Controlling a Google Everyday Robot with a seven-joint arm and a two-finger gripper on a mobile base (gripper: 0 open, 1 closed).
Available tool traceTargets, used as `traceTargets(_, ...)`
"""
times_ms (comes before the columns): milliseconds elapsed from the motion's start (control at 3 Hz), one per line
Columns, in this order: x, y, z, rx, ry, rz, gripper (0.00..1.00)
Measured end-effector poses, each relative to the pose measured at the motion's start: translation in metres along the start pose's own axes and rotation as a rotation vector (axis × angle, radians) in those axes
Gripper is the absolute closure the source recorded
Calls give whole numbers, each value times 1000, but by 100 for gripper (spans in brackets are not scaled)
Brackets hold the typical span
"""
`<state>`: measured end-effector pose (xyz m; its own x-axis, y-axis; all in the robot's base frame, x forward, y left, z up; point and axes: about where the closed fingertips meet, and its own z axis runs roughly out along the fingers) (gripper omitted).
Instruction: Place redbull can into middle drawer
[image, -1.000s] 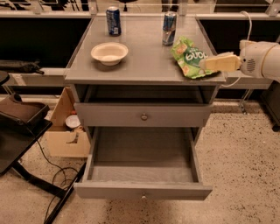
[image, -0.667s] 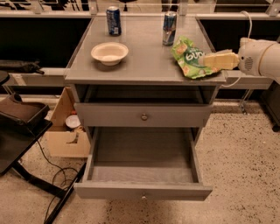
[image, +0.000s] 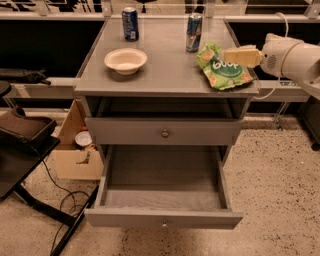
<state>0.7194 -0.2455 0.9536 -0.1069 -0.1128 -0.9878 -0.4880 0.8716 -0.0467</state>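
Note:
The redbull can (image: 193, 32), slim and blue-and-silver, stands upright at the back right of the cabinet top. The middle drawer (image: 162, 218) is pulled out below, and its deep grey tray (image: 165, 175) holds nothing. My gripper (image: 239, 55) reaches in from the right on a white arm (image: 292, 59). It hovers over the right edge of the top, above a green snack bag (image: 223, 71). It is to the right of the can and nearer the front, apart from it, and holds nothing.
A wider blue can (image: 130, 23) stands at the back left and a white bowl (image: 125, 60) sits in front of it. The upper knobbed drawer front (image: 162, 132) is closed. A cardboard box (image: 75, 150) and a black chair (image: 25, 132) stand to the left.
My gripper has moved left and further back over the snack bag, closer to the redbull can. The can, the bowl and the drawer have not moved.

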Motion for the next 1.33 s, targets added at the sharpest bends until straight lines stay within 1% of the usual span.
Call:
traceTargets(333, -27, -17, 40, 16, -65, 49, 0)
traceTargets(667, -44, -36, 101, 41, -102, 117, 0)
traceTargets(1000, -46, -41, 133, 44, -121, 156, 0)
traceTargets(1333, -40, -43, 186, 46, -127, 171, 0)
